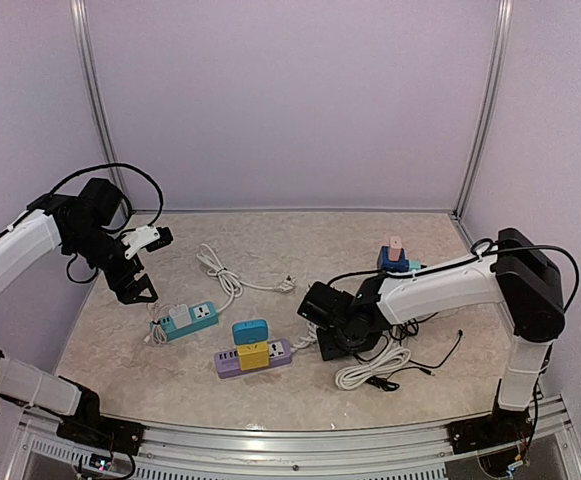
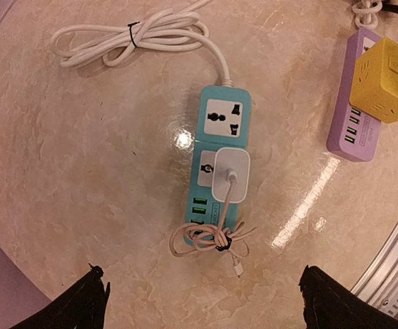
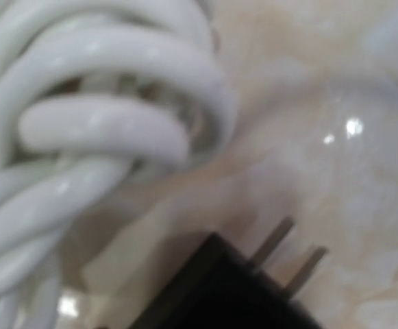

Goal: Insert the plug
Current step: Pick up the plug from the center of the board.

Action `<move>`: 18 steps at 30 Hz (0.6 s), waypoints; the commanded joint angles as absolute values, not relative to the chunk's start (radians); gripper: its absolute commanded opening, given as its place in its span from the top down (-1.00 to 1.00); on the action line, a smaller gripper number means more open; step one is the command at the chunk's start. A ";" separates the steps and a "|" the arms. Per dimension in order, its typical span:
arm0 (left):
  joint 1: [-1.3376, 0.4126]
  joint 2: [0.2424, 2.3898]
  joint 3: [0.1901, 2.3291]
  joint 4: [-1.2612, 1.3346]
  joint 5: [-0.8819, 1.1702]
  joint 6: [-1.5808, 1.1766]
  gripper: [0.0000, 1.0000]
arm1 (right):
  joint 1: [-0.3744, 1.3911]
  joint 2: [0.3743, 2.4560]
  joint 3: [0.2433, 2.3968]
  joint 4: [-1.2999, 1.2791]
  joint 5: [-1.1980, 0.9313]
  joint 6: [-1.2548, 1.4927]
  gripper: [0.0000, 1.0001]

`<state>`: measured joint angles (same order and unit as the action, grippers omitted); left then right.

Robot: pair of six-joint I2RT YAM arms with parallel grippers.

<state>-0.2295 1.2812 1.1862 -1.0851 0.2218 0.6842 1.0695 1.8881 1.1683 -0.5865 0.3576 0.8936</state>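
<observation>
A black plug (image 3: 240, 295) with two flat metal prongs (image 3: 270, 243) fills the bottom middle of the right wrist view, very close and blurred. My right gripper (image 1: 332, 335) hangs low over the table and is part open at this plug; its fingers merge with the black body. A purple power strip (image 1: 280, 350) with a yellow adapter (image 1: 253, 354) on it lies just left of that gripper. My left gripper (image 2: 201, 271) stands open above a teal power strip (image 2: 222, 171), which carries a white charger (image 2: 231, 175).
A coiled white cable (image 3: 96, 137) lies right beside the plug. A blue adapter (image 1: 250, 330) sits on top of the yellow adapter. Another white cable (image 1: 225, 275) runs from the teal strip, and a blue and pink block (image 1: 394, 255) stands at the back right.
</observation>
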 commanded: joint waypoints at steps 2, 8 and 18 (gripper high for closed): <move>-0.224 1.282 1.202 -1.095 0.235 0.678 -0.91 | 1.036 1.887 1.181 -0.585 0.401 0.895 -0.29; -0.223 1.289 1.209 -1.099 0.235 0.681 -0.91 | 1.036 1.920 1.226 -0.510 0.330 0.843 -0.30; -0.222 1.287 1.206 -1.102 0.231 0.687 -0.90 | 1.046 1.980 1.331 -0.586 0.313 0.780 -0.22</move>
